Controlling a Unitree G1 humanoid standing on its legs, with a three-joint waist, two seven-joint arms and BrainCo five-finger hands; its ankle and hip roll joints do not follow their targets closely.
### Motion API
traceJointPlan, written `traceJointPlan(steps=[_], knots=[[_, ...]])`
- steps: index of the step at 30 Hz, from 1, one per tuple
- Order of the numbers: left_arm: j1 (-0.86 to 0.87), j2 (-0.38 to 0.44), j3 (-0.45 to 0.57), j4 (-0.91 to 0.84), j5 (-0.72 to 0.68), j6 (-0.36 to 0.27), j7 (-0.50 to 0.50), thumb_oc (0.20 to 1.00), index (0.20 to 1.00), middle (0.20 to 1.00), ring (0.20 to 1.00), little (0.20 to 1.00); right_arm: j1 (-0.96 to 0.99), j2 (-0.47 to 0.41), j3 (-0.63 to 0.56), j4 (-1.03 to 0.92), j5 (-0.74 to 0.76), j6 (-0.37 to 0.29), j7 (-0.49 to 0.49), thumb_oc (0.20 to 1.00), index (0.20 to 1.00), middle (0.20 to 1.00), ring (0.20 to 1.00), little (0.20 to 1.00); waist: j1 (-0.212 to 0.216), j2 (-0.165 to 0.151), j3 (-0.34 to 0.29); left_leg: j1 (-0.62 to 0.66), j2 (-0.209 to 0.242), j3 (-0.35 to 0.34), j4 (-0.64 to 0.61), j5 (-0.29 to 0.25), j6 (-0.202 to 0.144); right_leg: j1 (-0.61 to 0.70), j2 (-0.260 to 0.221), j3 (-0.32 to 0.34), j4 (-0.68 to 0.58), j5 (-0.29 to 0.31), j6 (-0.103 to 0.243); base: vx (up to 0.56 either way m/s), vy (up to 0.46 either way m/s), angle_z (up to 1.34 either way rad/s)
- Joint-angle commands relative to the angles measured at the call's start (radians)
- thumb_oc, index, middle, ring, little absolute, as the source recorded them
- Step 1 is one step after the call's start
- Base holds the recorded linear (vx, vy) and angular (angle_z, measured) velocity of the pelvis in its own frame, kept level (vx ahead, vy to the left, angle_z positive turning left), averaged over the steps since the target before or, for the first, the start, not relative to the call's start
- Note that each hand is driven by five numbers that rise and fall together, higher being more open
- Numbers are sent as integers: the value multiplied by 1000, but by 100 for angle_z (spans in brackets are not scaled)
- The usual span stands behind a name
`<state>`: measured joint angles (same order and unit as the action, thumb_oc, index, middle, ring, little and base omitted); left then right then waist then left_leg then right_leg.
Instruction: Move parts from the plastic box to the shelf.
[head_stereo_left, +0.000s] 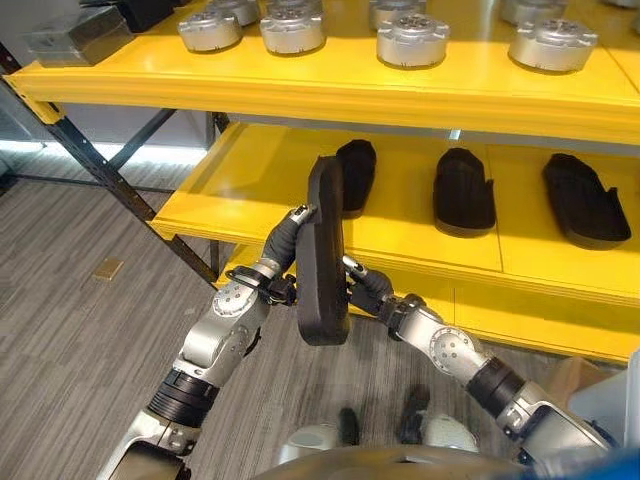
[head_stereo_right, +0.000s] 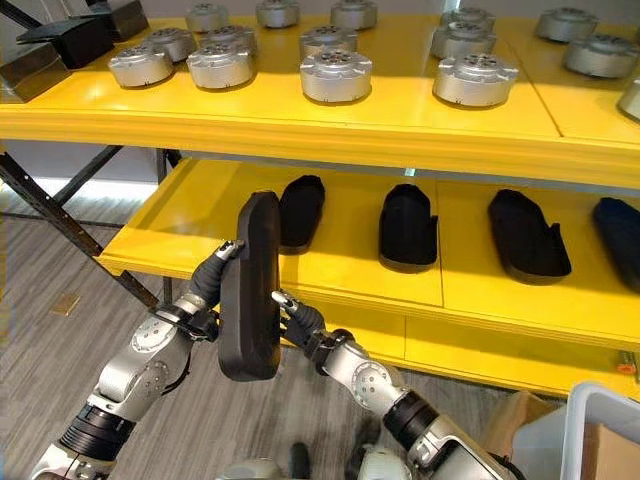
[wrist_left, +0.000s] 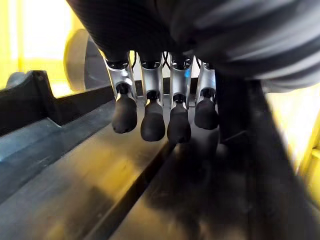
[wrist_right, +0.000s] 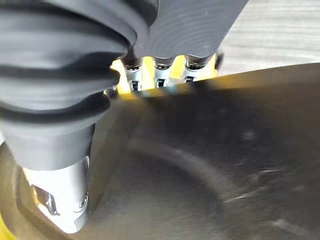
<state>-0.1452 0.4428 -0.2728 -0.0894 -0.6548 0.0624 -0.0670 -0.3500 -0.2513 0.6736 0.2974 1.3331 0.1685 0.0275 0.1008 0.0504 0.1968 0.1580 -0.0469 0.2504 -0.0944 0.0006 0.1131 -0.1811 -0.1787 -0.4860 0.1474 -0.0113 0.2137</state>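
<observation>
Both hands carry one long black part (head_stereo_right: 250, 287) upright, in front of the yellow lower shelf (head_stereo_right: 350, 262). The left robot hand (head_stereo_left: 285, 238) curls its closed fingers (wrist_left: 152, 120) over the edge of the part's left face. The right robot hand (head_stereo_right: 292, 314) presses the opposite face; I cannot tell its finger state there. The part looks stiff, smooth and probably slippery, best squeezed mid-length. Its lower end is easy to make out.

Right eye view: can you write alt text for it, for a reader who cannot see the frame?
Both robot hands, the left hand and the right hand, hold a long black part upright on edge between them, in front of a yellow shelf. Four similar black parts lie in a row on that level; round silver parts sit on the level above.
</observation>
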Motion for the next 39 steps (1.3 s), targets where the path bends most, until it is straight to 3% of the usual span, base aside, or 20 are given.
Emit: traceJointPlan(steps=[1,4,6,8,10,11,12,15,16,18,19,20,24,26,30,31,35,37,38,39], knots=[[-19,7,-70,-28,26,-11,-32,200,200,200,200,200,-81,128,-62,-178,58,-58,99,1000,1000,1000,1000,1000,-2,-47,22,68,-92,-22,24,-113,-29,44,74,-8,-37,259,-25,397,95,36],[-21,5,-78,-18,19,-1,-41,200,200,200,200,200,-72,127,-66,-172,51,-71,101,1000,1000,1000,1000,1000,-6,-40,11,69,-115,-53,63,-129,-20,34,74,4,8,250,-40,326,73,48],[-20,9,-70,-17,6,19,-48,200,200,200,200,200,-55,121,-76,-167,40,-72,104,1000,1000,1000,1000,1000,-5,-23,-6,61,-130,-52,116,-160,-25,48,74,-18,42,156,-86,364,54,27],[-17,18,-63,-19,-9,40,-66,200,200,200,200,200,-52,116,-88,-159,36,-67,107,1000,1000,1000,1000,1000,-2,-15,-23,55,-150,-42,166,-203,-23,79,73,-42,36,111,-113,311,31,12],[-10,17,-60,-24,-18,46,-80,200,200,200,200,200,-42,105,-103,-161,33,-54,111,1000,1000,1000,1000,1000,-2,0,-45,51,-153,-29,217,-182,-56,114,92,-71,16,69,-150,223,37,17],[-10,15,-60,-28,-23,49,-87,200,200,200,200,200,-41,100,-110,-163,26,-50,108,1000,1000,1000,1000,1000,-6,8,-52,49,-145,-10,267,-147,-80,128,99,-82,4,53,-166,219,49,29],[-24,14,-59,-22,-48,52,-85,200,200,200,200,200,-43,102,-120,-160,10,-37,100,1000,1000,1000,1000,1000,-10,16,-57,-16,-133,0,438,-71,-124,156,105,-71,-7,7,-194,204,47,31],[-46,12,-56,3,-65,55,-93,200,200,200,200,200,-58,108,-121,-152,17,-41,81,1000,1000,1000,1000,1000,-21,4,-53,-44,-71,77,573,-62,-147,173,81,-76,-1,-10,-202,132,39,22],[-77,-1,-61,28,-74,59,-83,200,200,200,200,200,-74,121,-112,-138,34,-55,70,1000,1000,1000,1000,1000,-34,-10,-49,-70,17,144,629,-64,-159,177,59,-72,21,-24,-204,133,110,12],[-87,-19,-61,44,-66,47,-54,200,200,200,200,200,-80,139,-84,-126,38,-64,70,1000,1000,1000,1000,1000,-40,-18,-45,-62,92,160,525,-101,-137,169,42,-54,58,-42,-197,153,298,8],[-70,-27,-57,35,-59,29,-24,200,200,200,200,200,-77,142,-71,-123,36,-48,87,1000,1000,1000,1000,1000,-41,-17,-44,-34,134,151,381,-89,-136,179,44,-29,62,-60,-192,120,355,-10],[-66,-28,-55,30,-58,29,-20,200,200,200,200,200,-77,141,-71,-125,36,-44,88,1000,1000,1000,1000,1000,-40,-17,-43,-30,144,147,356,-79,-142,184,46,-22,58,-61,-190,111,341,-40],[-30,-39,-42,-6,-63,20,26,200,200,200,200,200,-87,135,-74,-142,44,4,76,1000,1000,1000,1000,1000,-35,-24,-39,-30,226,77,224,-1,-190,233,40,42,16,-67,-178,76,319,-66],[-9,-45,-31,-20,-73,11,42,200,200,200,200,200,-113,133,-69,-134,59,35,64,1000,1000,1000,1000,1000,-28,-22,-41,-64,285,18,202,94,-213,243,19,89,-12,-57,-180,-34,568,-103],[-28,-41,-35,5,-86,24,7,200,200,200,200,200,-88,130,-65,-122,73,-2,69,1000,1000,1000,1000,1000,-38,-18,-44,-40,259,32,159,13,-206,268,-36,102,-2,-60,-136,15,574,-51],[-40,-36,-43,7,-78,39,-8,200,200,200,200,200,-50,129,-81,-127,67,-22,86,1000,1000,1000,1000,1000,-41,-16,-46,-31,229,38,144,-7,-186,273,-61,108,2,-39,-107,-26,402,22],[-70,-25,-57,1,-78,82,-9,200,200,200,200,200,10,138,-87,-138,30,-53,108,1000,1000,1000,1000,1000,-41,-18,-50,-19,185,52,118,-15,-156,274,-101,113,-2,17,-73,-31,323,22],[-75,-18,-57,-13,-82,100,27,200,200,200,200,200,34,170,-80,-137,19,-47,134,1000,1000,1000,1000,1000,-21,-22,-51,15,146,126,68,-23,-141,248,-146,18,14,92,-40,-17,344,9],[-73,-18,-56,-15,-81,101,29,200,200,200,200,200,34,172,-80,-136,19,-44,135,1000,1000,1000,1000,1000,-19,-23,-51,18,144,132,63,-22,-140,246,-147,14,15,95,-38,-13,315,-64],[-65,-26,-48,-26,-70,100,75,200,200,200,200,200,22,192,-64,-140,24,-18,123,1000,1000,1000,1000,1000,2,-16,-53,42,135,190,25,-19,-138,210,-181,-96,66,122,-28,-23,236,-101]])
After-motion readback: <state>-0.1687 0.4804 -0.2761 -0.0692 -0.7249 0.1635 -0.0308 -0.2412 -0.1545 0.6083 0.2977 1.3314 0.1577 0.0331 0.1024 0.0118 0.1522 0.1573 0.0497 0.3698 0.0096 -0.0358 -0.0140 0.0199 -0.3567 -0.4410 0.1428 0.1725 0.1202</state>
